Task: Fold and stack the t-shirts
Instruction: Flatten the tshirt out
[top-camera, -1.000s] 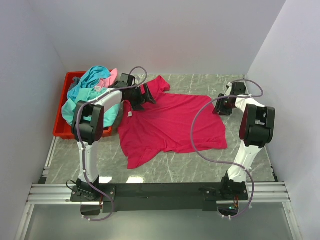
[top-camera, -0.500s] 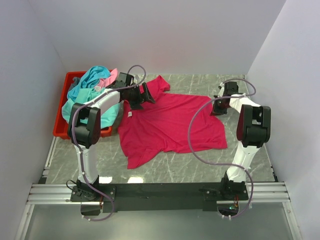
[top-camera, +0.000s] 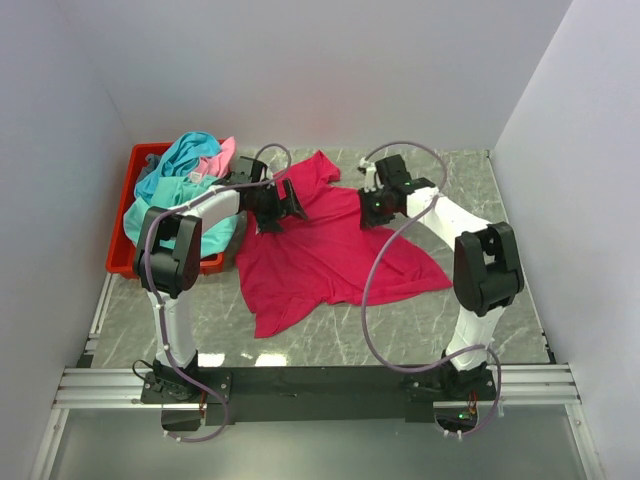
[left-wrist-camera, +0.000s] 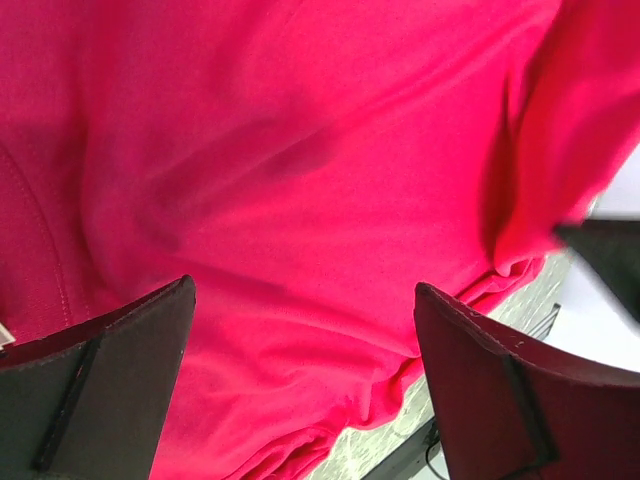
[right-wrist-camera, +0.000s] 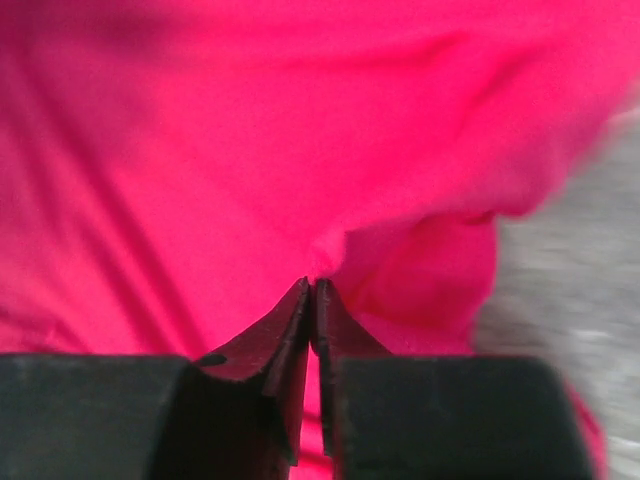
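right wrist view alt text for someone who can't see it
The right tool, shut, pinches a small fold of the magenta-red t-shirt, which fills nearly the whole frame. A blurred strip of grey table shows at the right edge.

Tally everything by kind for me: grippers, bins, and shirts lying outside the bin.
Grippers: 2, left gripper and right gripper
Red bin: 1
Magenta t-shirt outside the bin: 1
Total: 4
Teal and pink cloth in the bin: too bunched to count.

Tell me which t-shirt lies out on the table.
The magenta-red t-shirt: it alone lies spread on the table, while the teal shirt and light pink shirt sit heaped in the red bin.
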